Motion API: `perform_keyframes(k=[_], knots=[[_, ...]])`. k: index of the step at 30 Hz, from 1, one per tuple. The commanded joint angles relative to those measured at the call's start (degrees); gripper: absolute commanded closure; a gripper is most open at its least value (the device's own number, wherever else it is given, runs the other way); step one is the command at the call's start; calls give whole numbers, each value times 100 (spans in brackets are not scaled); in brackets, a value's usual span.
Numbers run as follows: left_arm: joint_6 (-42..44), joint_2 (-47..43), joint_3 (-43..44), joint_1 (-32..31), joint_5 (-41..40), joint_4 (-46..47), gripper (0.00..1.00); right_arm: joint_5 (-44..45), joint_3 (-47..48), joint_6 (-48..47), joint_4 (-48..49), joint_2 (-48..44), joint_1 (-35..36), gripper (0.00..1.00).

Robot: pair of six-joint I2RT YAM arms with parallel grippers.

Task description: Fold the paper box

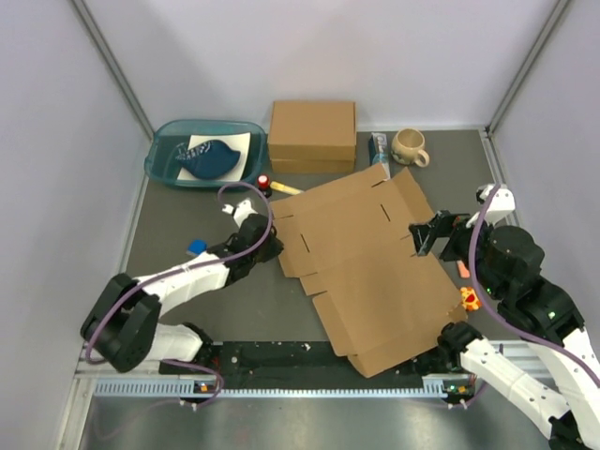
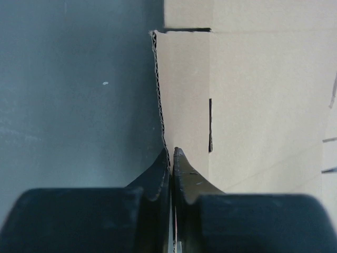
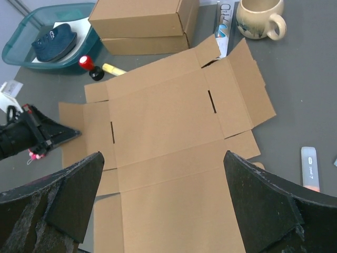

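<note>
Mug (image 1: 410, 146) and carton (image 1: 312, 133) sit by the paper box (image 1: 366, 272); left fingers (image 2: 155, 174) pinch its edge, right fingers (image 3: 68, 195) spread.

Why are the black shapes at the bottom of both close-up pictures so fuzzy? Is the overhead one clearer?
Left wrist view: the left pincer is soft, too near the lens; the paper box edge is crisp. Right wrist view: the right pincer is dark and grainy, the mug sharp. Top view: evenly lit, soft shadows, all sharp.

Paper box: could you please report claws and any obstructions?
Left claw shut on flap edge of flat brown cardboard paper box. Right claw open above it. Beige ceramic mug near far flap, apart.
</note>
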Motion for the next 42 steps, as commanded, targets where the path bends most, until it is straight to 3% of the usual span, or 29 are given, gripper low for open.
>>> perform_keyframes(k=[1, 6, 12, 15, 17, 22, 25, 31, 36, 42], knots=[[1014, -974, 545, 57, 199, 47, 100, 92, 204, -23, 214, -33, 36, 2], [1938, -1686, 1878, 241, 1007, -663, 100, 180, 688, -242, 179, -42, 53, 2], [3099, -1416, 4217, 268, 2396, -2462, 100, 93, 969, -269, 91, -138, 45, 2], [3442, -1240, 4685, 364, 2896, -2957, 100, -100, 978, -225, 82, -226, 27, 2], [3461, -1160, 4696, 565, 3344, -3231, 100, -232, 952, -172, 74, -244, 53, 2], [2969, -1003, 4028, 1734, 5310, -2871, 100, -373, 847, -128, 21, -332, 53, 2], [3038, -564, 3914, 2069, 5526, -2915, 100, -408, 741, -128, 12, -349, 45, 1], [3056, 342, 3615, 2078, 5193, -2634, 100, -374, 346, -128, 30, -332, 45, 1], [2933, 712, 2808, 2078, 4701, -1669, 100, -382, -216, 65, 223, -175, 53, 1], [3126, 1239, 3060, 2236, 4481, -1877, 97, -584, -840, 381, 917, 396, 45, 1]])
